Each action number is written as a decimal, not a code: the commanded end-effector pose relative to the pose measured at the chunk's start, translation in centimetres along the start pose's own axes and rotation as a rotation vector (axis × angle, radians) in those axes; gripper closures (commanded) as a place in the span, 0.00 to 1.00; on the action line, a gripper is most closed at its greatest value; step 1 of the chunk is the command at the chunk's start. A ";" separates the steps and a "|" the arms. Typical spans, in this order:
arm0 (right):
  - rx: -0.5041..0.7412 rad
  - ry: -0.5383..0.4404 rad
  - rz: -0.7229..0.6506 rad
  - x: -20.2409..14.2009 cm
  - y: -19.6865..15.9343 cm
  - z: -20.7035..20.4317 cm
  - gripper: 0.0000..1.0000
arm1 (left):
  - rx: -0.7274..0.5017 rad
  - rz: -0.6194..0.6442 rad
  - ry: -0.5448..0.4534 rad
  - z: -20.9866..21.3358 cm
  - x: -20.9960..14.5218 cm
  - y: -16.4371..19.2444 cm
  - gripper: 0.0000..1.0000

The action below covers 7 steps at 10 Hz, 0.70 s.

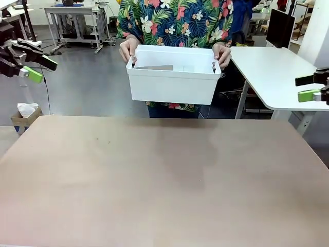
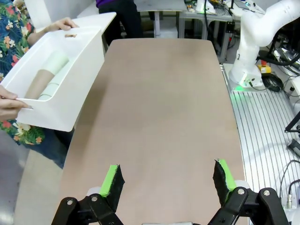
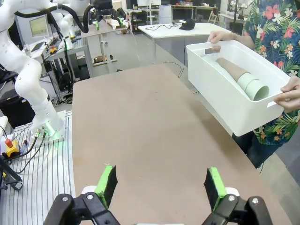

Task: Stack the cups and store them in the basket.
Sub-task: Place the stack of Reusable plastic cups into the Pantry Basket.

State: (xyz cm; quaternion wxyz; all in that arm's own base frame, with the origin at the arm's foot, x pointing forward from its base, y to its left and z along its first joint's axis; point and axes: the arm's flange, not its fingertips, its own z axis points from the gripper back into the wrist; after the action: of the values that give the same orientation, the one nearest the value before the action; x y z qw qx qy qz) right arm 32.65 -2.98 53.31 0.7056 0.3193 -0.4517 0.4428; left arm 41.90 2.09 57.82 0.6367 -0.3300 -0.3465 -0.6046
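So the cups [image 3: 241, 75] are already nested into two stacks, lying on their side inside the basket [image 1: 172, 87]. From my right wrist cam I can see the tan one on the outside with mint rims poking out of its open end. How many are nested in there I can't count from here.

The basket itself isn't on the table [image 1: 164, 180]. The person is holding it up by both short ends, one hand [image 1: 128, 50] on each side, just past the table's far edge and above it. It looks a bit tilted in the wrist views, though that could just be the camera roll.

Both arms are pulled way back from the basket. My left gripper [image 2: 166, 180] has its fingers spread wide with nothing between them, hanging over the near end of the table. Right gripper [image 3: 159, 183] is the same: fingers apart, holding nothing.

As far as I can judge, the job's basically done, so the risks are mostly about the handoff. The stacks are loose on their sides, so if the basket tips toward one end they could roll or slide and the cups might come apart. And if I moved either arm toward the basket while the person's hands are on the rim, I'd be crowding their fingers. I'd leave both arms parked.
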 end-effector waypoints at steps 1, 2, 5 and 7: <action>-0.002 -0.025 0.018 0.2 -0.2 -0.1 0.00 | 0.007 0.011 0.009 0.0 0.3 -0.2 0.00; -0.002 -0.025 0.018 0.2 -0.2 -0.1 0.00 | 0.007 0.011 0.009 0.0 0.3 -0.2 0.00; -0.002 -0.025 0.018 0.2 -0.2 -0.1 0.00 | 0.007 0.011 0.009 0.0 0.3 -0.2 0.00; -0.002 -0.025 0.018 0.2 -0.2 -0.1 0.00 | 0.007 0.011 0.009 0.0 0.3 -0.2 0.00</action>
State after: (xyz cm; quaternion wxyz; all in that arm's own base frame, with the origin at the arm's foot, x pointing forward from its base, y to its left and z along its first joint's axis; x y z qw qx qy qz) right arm 32.64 -2.99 53.31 0.7056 0.3194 -0.4517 0.4427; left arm 41.90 2.09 57.82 0.6367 -0.3301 -0.3465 -0.6046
